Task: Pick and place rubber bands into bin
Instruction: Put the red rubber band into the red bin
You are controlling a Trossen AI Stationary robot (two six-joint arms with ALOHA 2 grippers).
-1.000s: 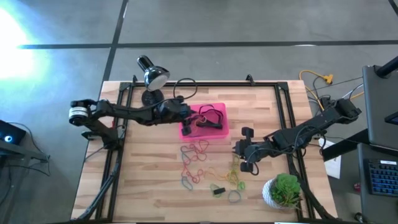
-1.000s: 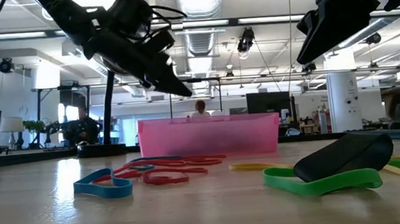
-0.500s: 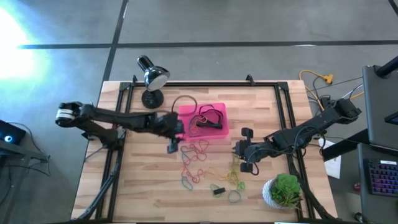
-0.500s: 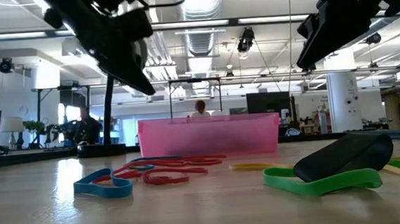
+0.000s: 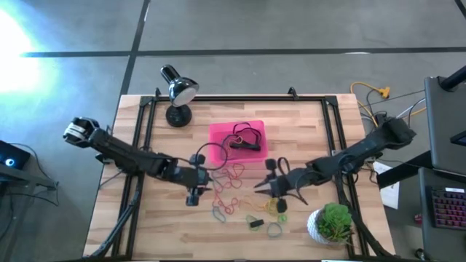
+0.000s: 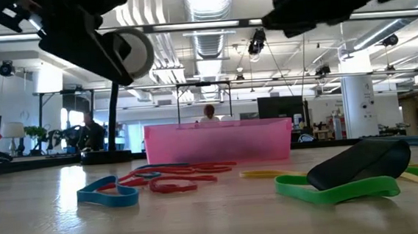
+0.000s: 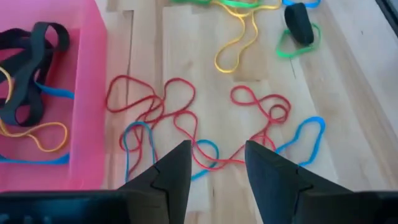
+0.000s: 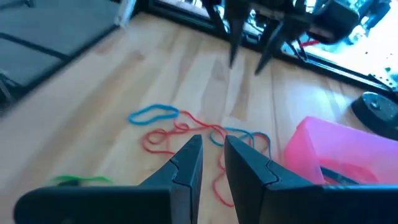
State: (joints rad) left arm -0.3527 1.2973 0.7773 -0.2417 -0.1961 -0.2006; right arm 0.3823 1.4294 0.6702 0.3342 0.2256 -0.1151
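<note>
Left end effector [image 5: 195,191] has left the bin [image 5: 218,135], released and empty, over the red bands [image 7: 180,118] on the tabletop [image 5: 167,218]; right end effector [image 5: 263,188], narrowly parted and empty, has closed in: next pick pending.

The left gripper [image 5: 195,191] sits low of centre-left in the high view, fingers spread, arm stretching from the left edge. The right gripper [image 5: 263,183] points left at centre-right, fingers narrowly parted, empty
</note>
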